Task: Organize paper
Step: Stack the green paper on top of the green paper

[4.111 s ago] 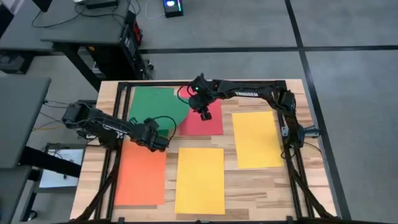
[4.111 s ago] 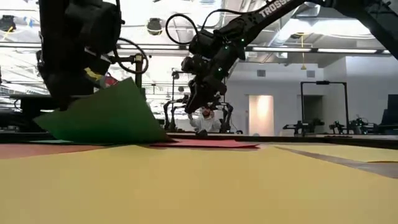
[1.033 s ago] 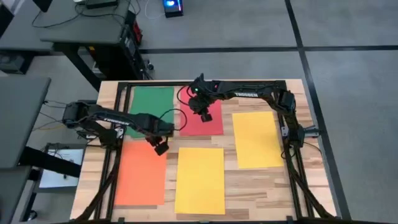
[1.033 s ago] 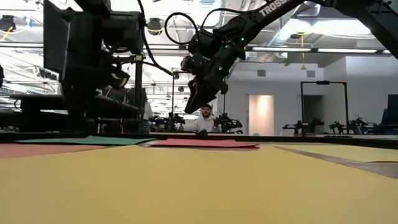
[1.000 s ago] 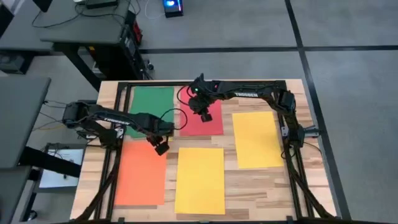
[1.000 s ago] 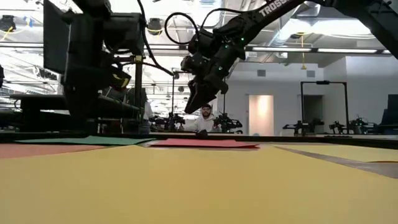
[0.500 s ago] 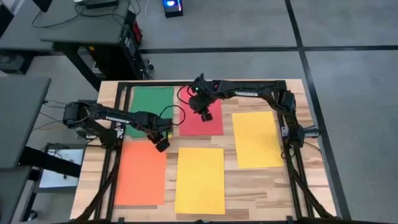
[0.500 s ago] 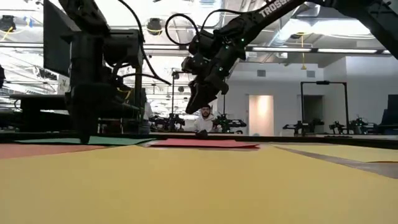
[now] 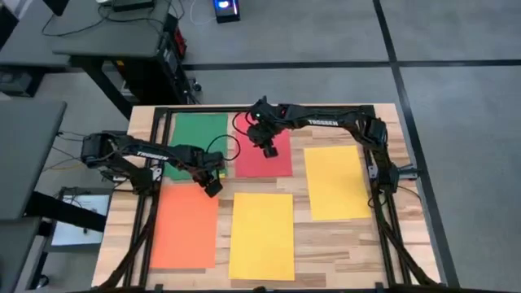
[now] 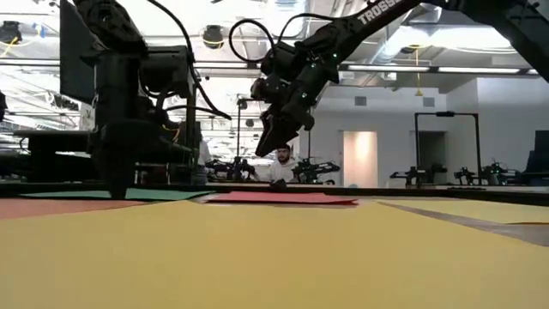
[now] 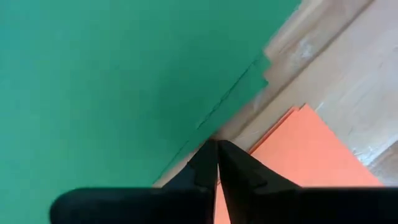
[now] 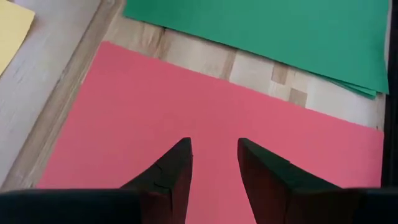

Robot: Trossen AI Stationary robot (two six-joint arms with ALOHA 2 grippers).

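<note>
High view: paper [image 9: 261,234] lies lengthwise front-to-back; left claw [image 9: 213,187] pressed together, right claw [image 9: 268,151] spread.

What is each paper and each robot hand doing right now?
green paper: flat, far left.
pink-red paper: flat, under the right gripper.
orange paper: flat, near left.
two yellow papers: flat.
left gripper: shut, at the orange paper's corner.
right gripper: open, empty, above the pink-red paper.

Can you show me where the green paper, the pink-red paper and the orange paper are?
green paper [image 9: 198,134], high view, middle of the sheet
pink-red paper [image 12: 205,118], right wrist view, middle of the sheet
orange paper [image 9: 183,232], high view, middle of the sheet
</note>
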